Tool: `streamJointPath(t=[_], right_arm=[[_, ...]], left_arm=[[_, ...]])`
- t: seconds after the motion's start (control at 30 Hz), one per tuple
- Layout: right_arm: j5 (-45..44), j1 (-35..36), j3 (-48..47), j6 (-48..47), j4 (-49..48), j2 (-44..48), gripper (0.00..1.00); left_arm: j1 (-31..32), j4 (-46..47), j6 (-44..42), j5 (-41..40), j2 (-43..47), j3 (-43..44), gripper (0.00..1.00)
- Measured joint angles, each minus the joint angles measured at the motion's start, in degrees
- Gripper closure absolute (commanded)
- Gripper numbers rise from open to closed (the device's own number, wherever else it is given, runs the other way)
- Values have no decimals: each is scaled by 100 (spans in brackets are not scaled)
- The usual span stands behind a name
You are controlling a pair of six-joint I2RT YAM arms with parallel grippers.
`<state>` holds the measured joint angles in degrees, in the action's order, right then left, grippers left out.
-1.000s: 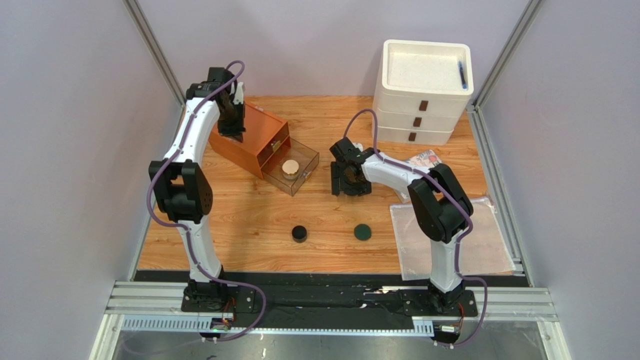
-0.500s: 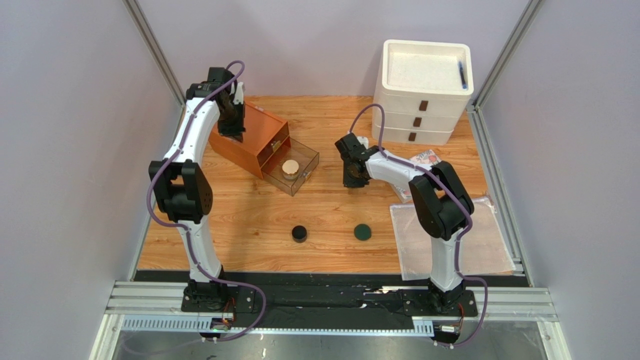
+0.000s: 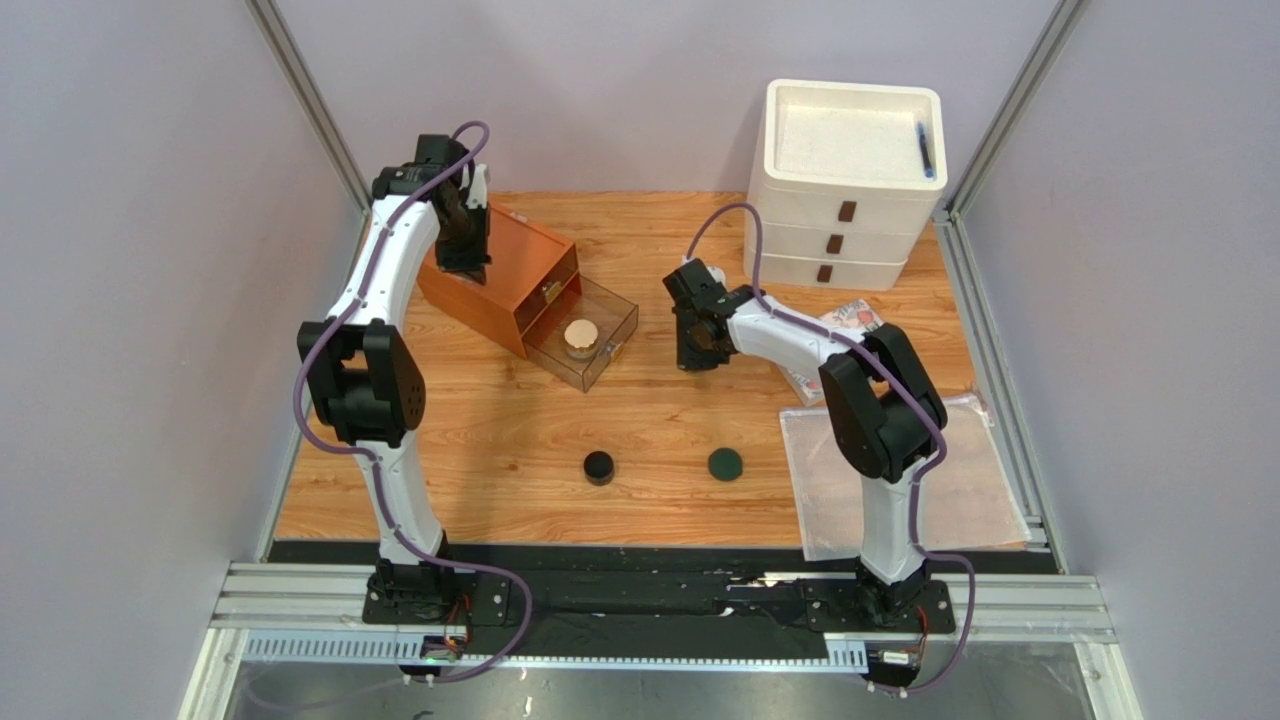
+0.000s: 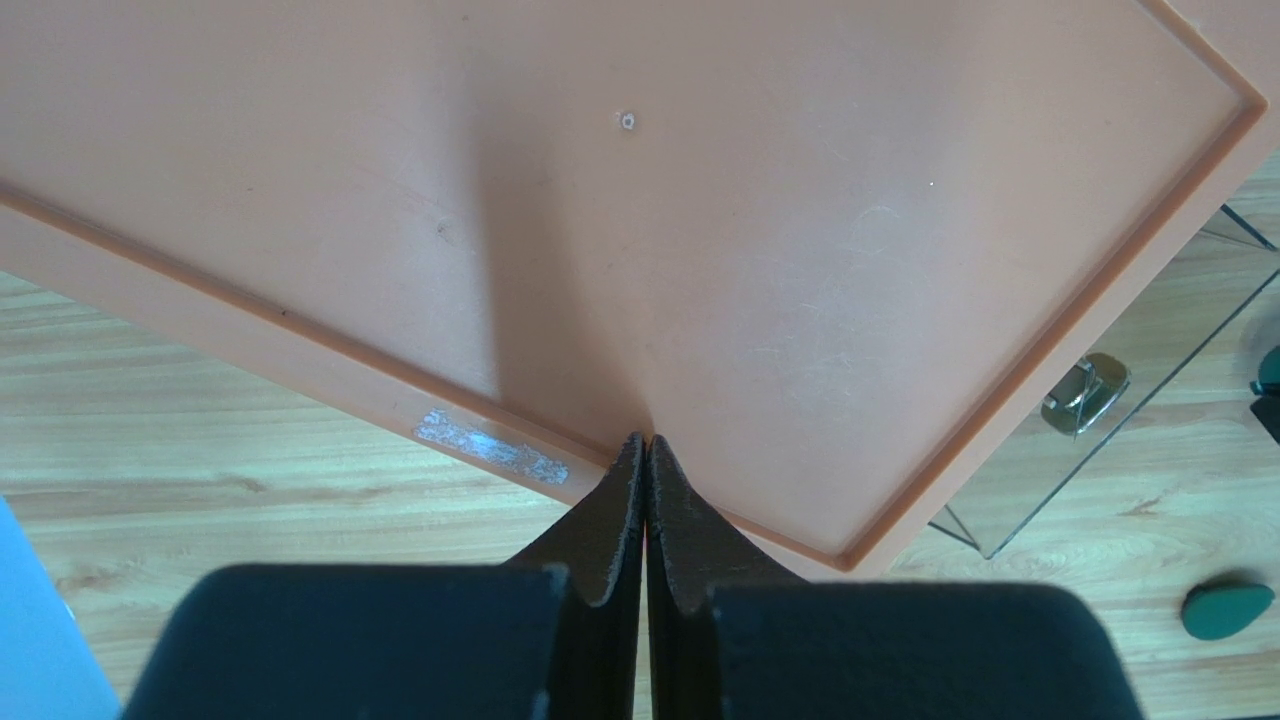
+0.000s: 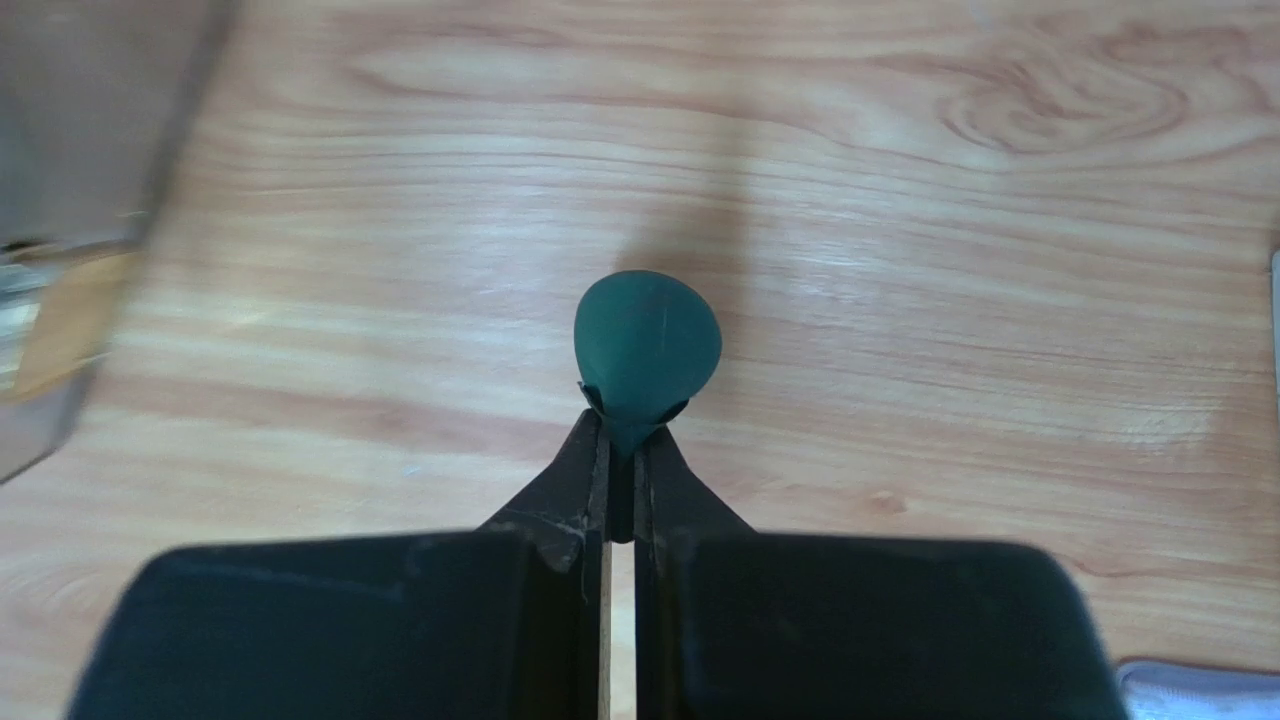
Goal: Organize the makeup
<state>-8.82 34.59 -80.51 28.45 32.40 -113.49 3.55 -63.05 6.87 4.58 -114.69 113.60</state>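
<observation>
**A:** What has your right pincer point(image 5: 621, 438) got?

**B:** It's clamped shut on the near edge of a dark green disc point(image 5: 649, 342). In the wrist view the disc sticks out past the tips at 12 o'clock, and its shadow falls on the wooden tabletop point(image 3: 496, 435) beyond it.

**A:** And your left?

**B:** Your left pincer point(image 4: 646, 450) is fully closed with nothing between the fingers. The tips are over the lid of the orange box point(image 4: 751, 225), near its edge. Whether they touch it, you can't tell.

**A:** Where's the rest of the makeup?

**B:** Look from above and take your right pincer as the centre. A second dark green disc point(image 3: 727, 464) lies on the tabletop at about 6 o'clock, and a black round pot point(image 3: 600, 467) at 7 o'clock, the two well apart. At 9 o'clock, a round beige-topped jar point(image 3: 580, 333) sits in the clear drawer point(image 3: 601, 365) that stands out from the orange box.
</observation>
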Motion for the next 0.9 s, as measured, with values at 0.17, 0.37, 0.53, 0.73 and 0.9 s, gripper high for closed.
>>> streamJointPath(t=[0.17,0.37,0.53,0.73,0.9], right_arm=[[166,326,-1108,-142,256,0,100],[468,640,-2470,-227,354,-190,100],[870,780,-3558,-243,503,-960,89],[1213,850,-3978,-186,726,-1644,22],[1231,852,-3989,-173,800,-1707,15]], left_arm=[[0,4,0,0,0,-7,100],[0,20,0,0,13,-26,100],[0,26,-2,-4,15,-33,100],[0,28,-4,-9,15,-33,100],[0,26,-13,-15,15,-33,100]])
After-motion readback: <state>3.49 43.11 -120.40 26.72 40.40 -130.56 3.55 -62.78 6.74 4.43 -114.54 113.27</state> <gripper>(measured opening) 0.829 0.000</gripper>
